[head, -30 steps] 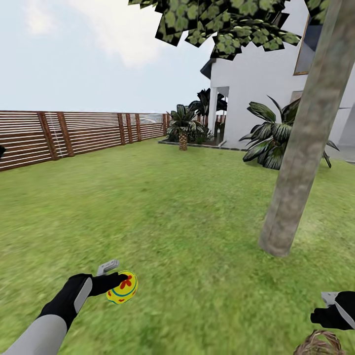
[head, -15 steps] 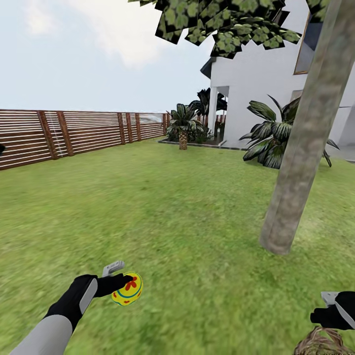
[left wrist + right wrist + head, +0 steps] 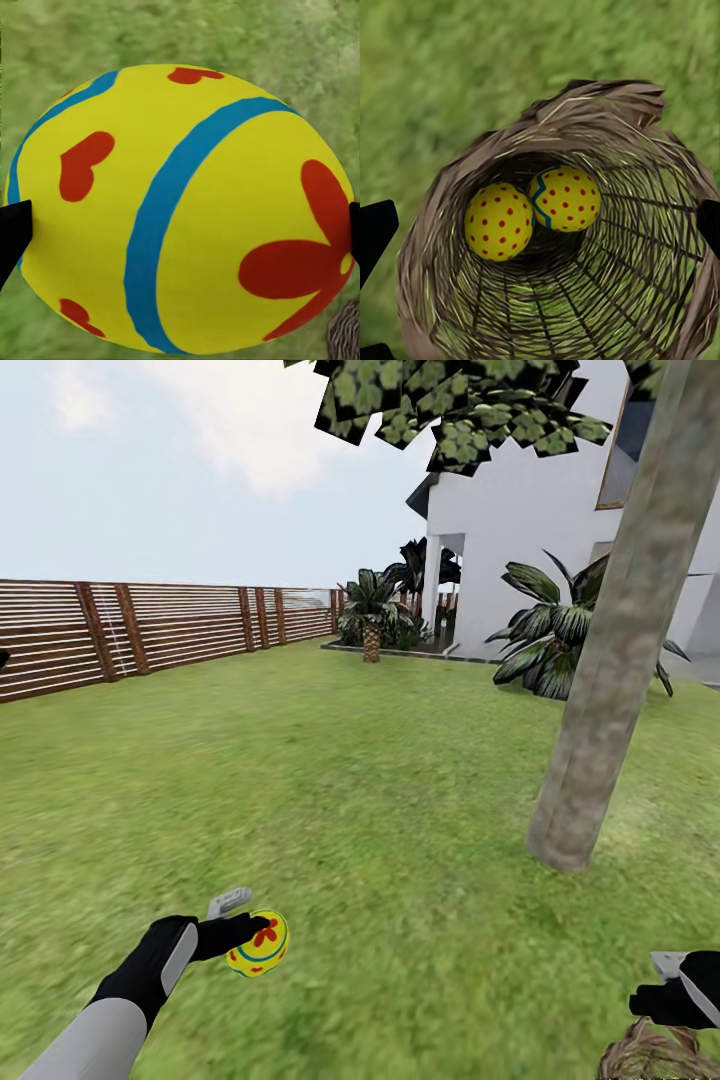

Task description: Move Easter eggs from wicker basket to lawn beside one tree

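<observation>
My left gripper [image 3: 246, 931] is shut on a yellow Easter egg [image 3: 258, 944] with red marks and a blue stripe, held low over the lawn [image 3: 360, 800]. Up close, the egg [image 3: 180, 210] sits between the black fingertips [image 3: 12, 234]. The tree [image 3: 606, 680] rises from the grass to the front right, a good stretch from the held egg. My right gripper [image 3: 672, 980] hangs open right above the wicker basket [image 3: 652, 1056] at the lower right. Inside the basket [image 3: 660, 225] lie two dotted eggs [image 3: 499, 221] [image 3: 565, 198], touching each other.
A brown slatted fence [image 3: 150, 625] runs along the far left. The white house [image 3: 520, 520] stands behind the tree, with short palms [image 3: 548, 635] at its base. Open grass spreads between my left arm and the trunk.
The left gripper with the egg has shifted slightly to the right, then stayed put. The view has drifted a little. The right gripper has held still over the basket.
</observation>
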